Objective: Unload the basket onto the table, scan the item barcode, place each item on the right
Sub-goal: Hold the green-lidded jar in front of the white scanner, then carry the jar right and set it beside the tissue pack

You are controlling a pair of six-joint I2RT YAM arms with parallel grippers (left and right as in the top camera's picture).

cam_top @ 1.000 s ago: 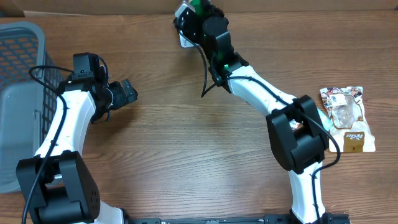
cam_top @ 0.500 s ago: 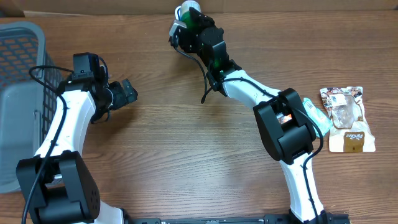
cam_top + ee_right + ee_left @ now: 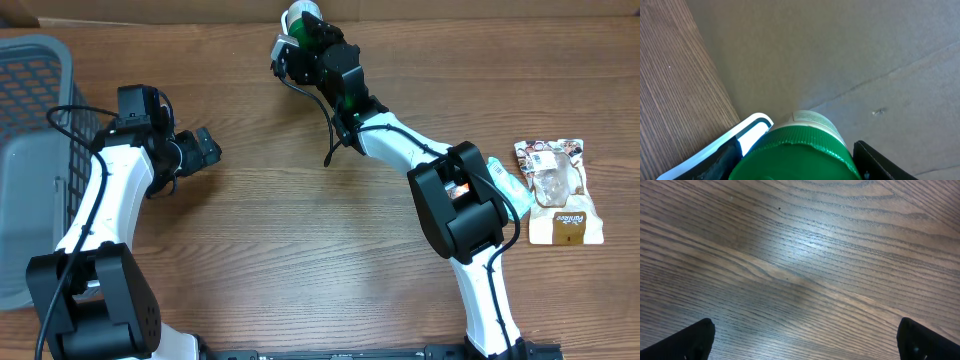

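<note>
The green-capped bottle is at the far edge of the bench, up against the brown cardboard wall. The right jaws are clamped on it. In the right wrist view its green cap fills the gap between the 2 fingers, with a pale part of the bottle showing just past the cap toward the wall. Whether the bottle touches the bench or is held clear of it cannot be told. No barcode is visible in any view.

The left jaws stand wide apart and hold nothing. The left wrist view shows only bare wood grain between the 2 dark fingertips. They are on the left side of the bench, well apart from the bottle.

A grey basket sits at the left edge. A snack packet lies flat near the right edge.
</note>
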